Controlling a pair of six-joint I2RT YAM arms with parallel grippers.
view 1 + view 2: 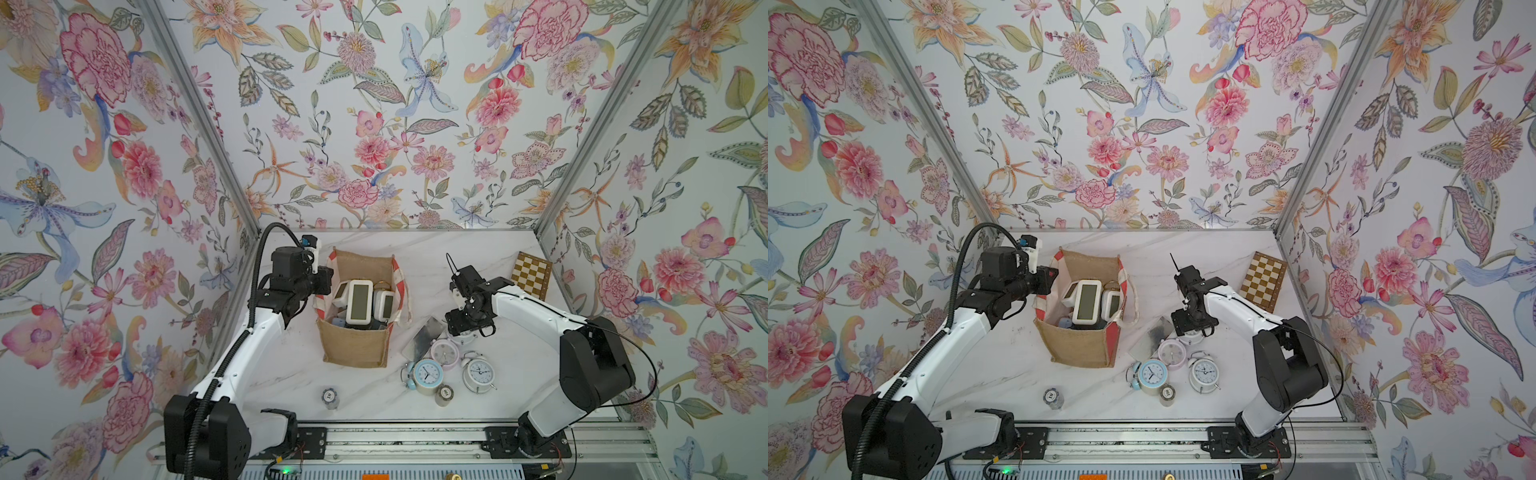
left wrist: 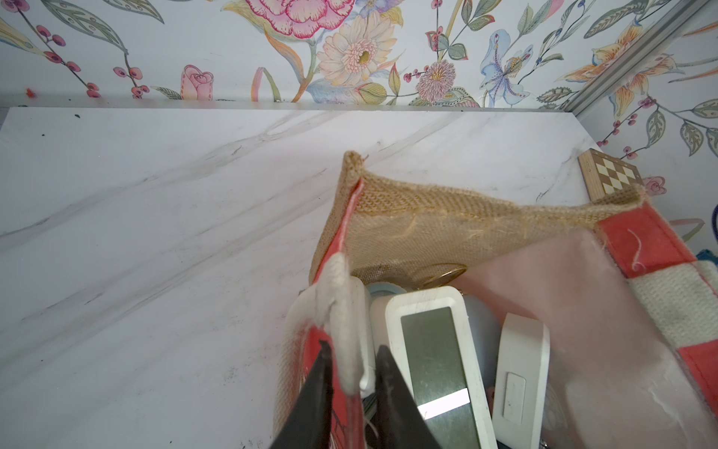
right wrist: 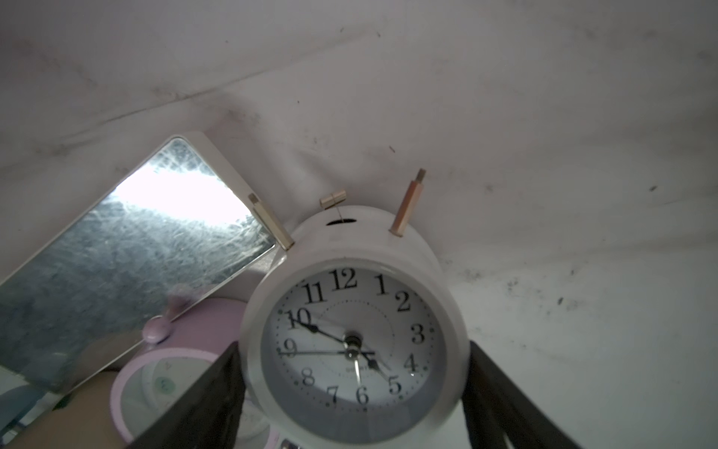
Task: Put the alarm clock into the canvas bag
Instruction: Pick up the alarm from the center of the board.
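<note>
**Risk notes: clock gripped, bag crowded**

Dial: 12 o'clock is the far wall, read in both top views.

- The white alarm clock [image 3: 351, 338] is at 3 o'clock from the table [image 1: 291, 374] centre. The right gripper [image 3: 353, 361] has its jaws closed onto the clock's curved sides. Both pads look to touch. I cannot tell whether the clock rests on the table or hangs just clear.
- The canvas bag [image 1: 355, 345] stands upright at 9 o'clock of the clock, apart from it.
- The left gripper [image 2: 351, 350] is at the bag's 9 o'clock rim. Its jaws are narrowly parted around the white handle [image 2: 342, 311]. I cannot tell whether they pinch it.

What worries me:
1. The round, smooth case could roll or slip out of flat jaws on the lift.
2. The pink clock [image 1: 444, 352] at 7 o'clock and the mirror panel [image 1: 424, 336] at 9 o'clock crowd the gripped clock, so a lift may drag or topple them.
3. The bare brass posts [image 3: 408, 202] on the clock's top could snag the handle or the burlap rim.
4. The white digital clocks [image 1: 359, 301] stand tall inside the bag. A clock dropped there may perch on them and tumble out.
5. If the left jaws hold nothing, the striped side may fold in and narrow the mouth, or a knock may tip the bag.
</note>
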